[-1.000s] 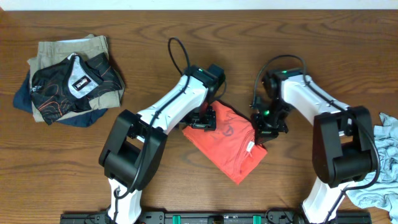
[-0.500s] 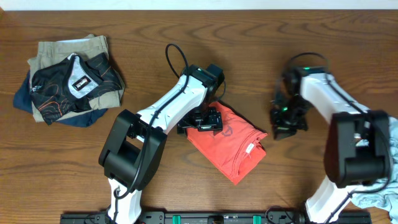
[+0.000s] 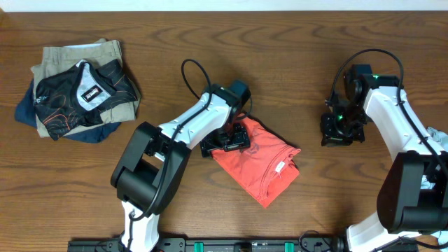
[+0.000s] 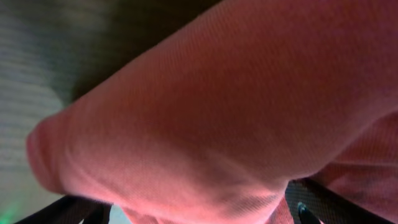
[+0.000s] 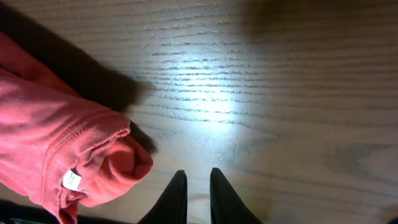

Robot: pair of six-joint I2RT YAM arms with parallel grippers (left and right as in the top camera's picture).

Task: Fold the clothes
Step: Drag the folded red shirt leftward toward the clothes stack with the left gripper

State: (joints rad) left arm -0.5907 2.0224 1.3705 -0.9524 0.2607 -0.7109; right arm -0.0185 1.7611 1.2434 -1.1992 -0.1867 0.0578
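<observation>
The coral-red T-shirt [image 3: 262, 164] lies folded into a compact bundle at the table's middle, with a white neck tag showing; a bit of its dark print shows near my left gripper. My left gripper [image 3: 225, 142] sits at the bundle's upper left edge. In the left wrist view the red fabric [image 4: 217, 106] fills the frame, and the jaws [image 4: 199, 211] stand wide apart with a thick fold bulging between them. My right gripper [image 3: 341, 131] is off the shirt, to its right over bare wood. In the right wrist view its fingers [image 5: 198, 180] are nearly together and empty, with the shirt's rolled end [image 5: 56, 137] at the left.
A pile of folded clothes [image 3: 77, 87], khaki, dark blue and a black patterned piece, sits at the back left. A light blue crumpled garment [image 3: 430, 175] lies at the right edge. Bare wood shows between the shirt and the right gripper.
My right gripper has let go of the shirt's right corner and moved right and back, off the shirt. My left gripper has shifted slightly toward the front at the shirt's left edge.
</observation>
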